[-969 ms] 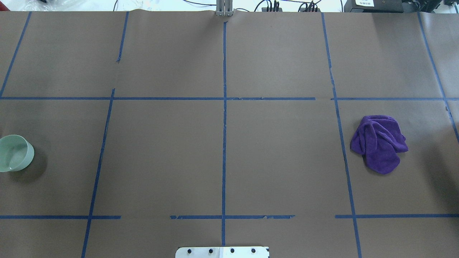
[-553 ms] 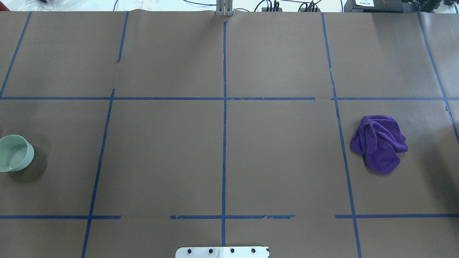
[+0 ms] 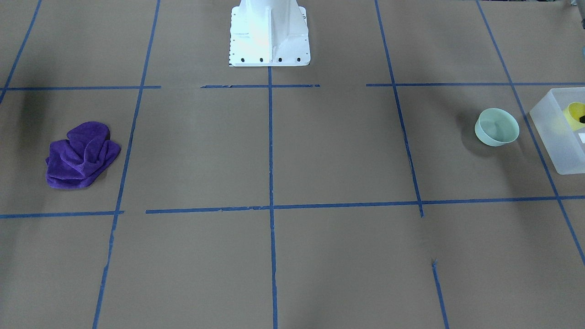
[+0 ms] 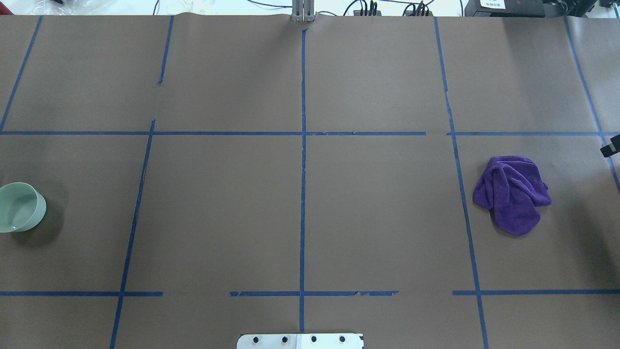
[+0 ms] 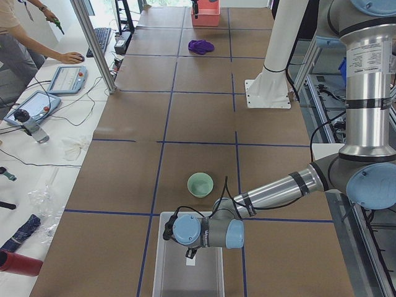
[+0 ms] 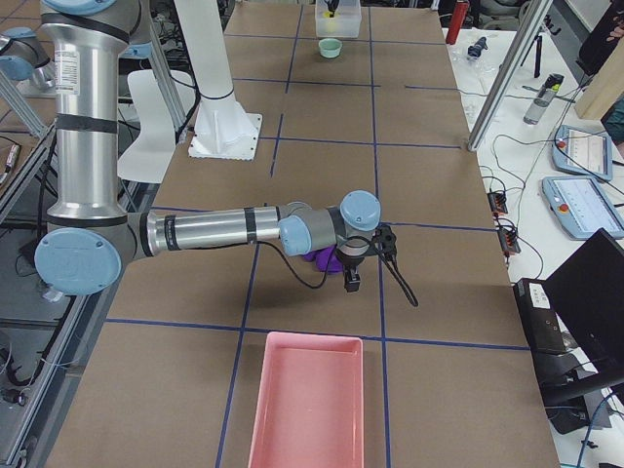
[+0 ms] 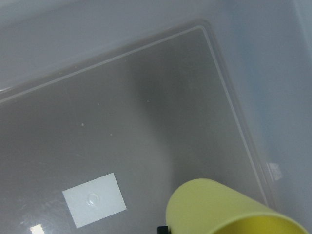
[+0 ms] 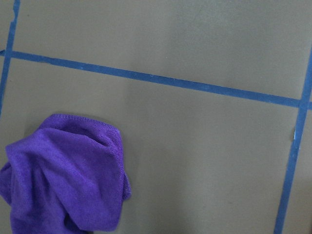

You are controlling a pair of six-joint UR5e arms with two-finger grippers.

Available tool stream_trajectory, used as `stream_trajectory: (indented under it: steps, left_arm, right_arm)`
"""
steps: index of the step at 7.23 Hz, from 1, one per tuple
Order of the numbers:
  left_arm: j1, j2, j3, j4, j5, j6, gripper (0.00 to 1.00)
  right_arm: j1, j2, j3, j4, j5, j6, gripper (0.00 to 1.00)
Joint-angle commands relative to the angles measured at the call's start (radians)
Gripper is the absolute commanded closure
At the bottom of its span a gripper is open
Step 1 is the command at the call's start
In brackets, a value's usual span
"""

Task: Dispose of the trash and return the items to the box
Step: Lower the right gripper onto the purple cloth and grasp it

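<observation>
The yellow cup [image 7: 229,210] stands upright inside the frosted box [image 3: 555,137], close under the left wrist camera. A black finger [image 3: 582,119] sits in its mouth, and my left gripper [image 5: 189,252] is just starting to open. The mint-green bowl [image 3: 497,127] stands upright on the table just beside the box; it also shows in the overhead view [image 4: 19,207]. My right gripper [image 6: 351,284] hovers next to a purple cloth [image 4: 512,193]. Its fingers show in no close view, so I cannot tell if it is open.
A pink tray [image 6: 307,405] lies at the table's right end, beyond the purple cloth [image 3: 81,154]. The white robot base [image 3: 269,34] stands at the middle of the robot's side. Blue tape lines cross the brown table.
A black part of the right arm has come into the overhead view at its right edge. The bowl and the cloth have not moved.
</observation>
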Motion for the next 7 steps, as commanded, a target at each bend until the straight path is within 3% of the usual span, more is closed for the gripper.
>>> stream_trajectory:
  steps: [1,2,4,7]
  left_arm:
    - [0.0,0.005,-0.069,0.005,0.003,-0.005,0.32]
    - [-0.006,0.018,-0.161,0.011,0.009,-0.005,0.22]
    - [-0.049,0.014,-0.277,0.022,0.016,-0.085,0.18]
    - [-0.054,0.008,-0.56,0.209,0.101,-0.32,0.17]
  right_arm:
    - [-0.063,0.0,0.005,0.116,-0.02,0.205,0.0]
    - [-0.11,0.001,0.007,0.209,-0.047,0.33,0.0]
    - [-0.278,0.001,0.004,0.346,-0.171,0.59,0.0]
    - [-0.424,0.033,0.002,0.357,-0.285,0.738,0.0]
